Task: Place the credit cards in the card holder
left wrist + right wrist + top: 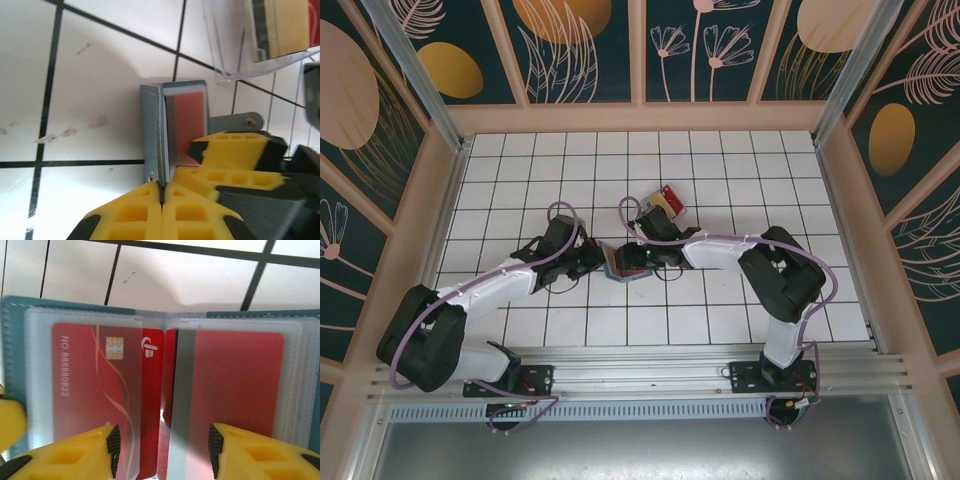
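Observation:
The teal card holder [617, 262] stands open on the tiles between both grippers. My left gripper [161, 192] is shut on the edge of its teal cover [150, 120], holding that flap upright. In the right wrist view the holder [12, 350] lies spread open. A red credit card [95, 385] with a chip sits in its left clear sleeve, its right edge sticking out by the spine. A second red card [235, 380] with a grey stripe sits in the right sleeve. My right gripper [164, 450] is open, its fingers astride the spine, gripping nothing.
A clear plastic tray [670, 202] with a red card stands just behind the holder. In the left wrist view the tray [225, 45] holds yellow-tan cards [285, 25]. The right gripper's yellow fingers [235, 150] sit close beside the holder. Wooden walls ring the tiled floor.

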### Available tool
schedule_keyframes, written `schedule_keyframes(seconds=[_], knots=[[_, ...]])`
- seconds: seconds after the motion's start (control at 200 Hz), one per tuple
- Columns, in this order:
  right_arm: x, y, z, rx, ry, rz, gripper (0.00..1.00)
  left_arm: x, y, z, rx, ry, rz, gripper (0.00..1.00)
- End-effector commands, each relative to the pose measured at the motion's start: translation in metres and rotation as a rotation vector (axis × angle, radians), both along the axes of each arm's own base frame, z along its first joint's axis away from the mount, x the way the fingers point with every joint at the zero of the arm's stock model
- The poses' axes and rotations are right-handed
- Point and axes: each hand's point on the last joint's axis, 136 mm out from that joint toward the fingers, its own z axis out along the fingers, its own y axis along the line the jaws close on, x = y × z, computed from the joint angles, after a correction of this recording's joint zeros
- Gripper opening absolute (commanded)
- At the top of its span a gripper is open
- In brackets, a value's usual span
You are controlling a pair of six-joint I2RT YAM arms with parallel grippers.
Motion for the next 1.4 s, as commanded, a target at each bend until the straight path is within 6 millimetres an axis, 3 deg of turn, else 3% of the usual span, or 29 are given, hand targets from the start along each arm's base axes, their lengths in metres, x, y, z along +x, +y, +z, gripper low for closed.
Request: schedule_keyframes(seconds=[0.0, 0.36, 0.576, 1.396], knots=[[-0.006, 0.012, 0.027, 0.124, -0.006, 0.039, 0.54, 0.007, -0.005, 0.015, -0.014, -0.030, -0.025, 0.00], [-0.008, 0.022, 0.050, 0.221, -0.009, 0.069, 0.59, 0.007, -0.006, 0.009, -0.014, -0.018, -0.026, 0.00], [-0.007, 0.021, 0.040, 0.199, 0.007, 0.068, 0.59, 0.008, -0.007, 0.012, -0.015, -0.023, -0.026, 0.00], [-0.027, 0.025, 0.046, 0.210, -0.006, 0.150, 0.61, 0.007, -0.004, 0.006, -0.003, -0.016, -0.019, 0.00]])
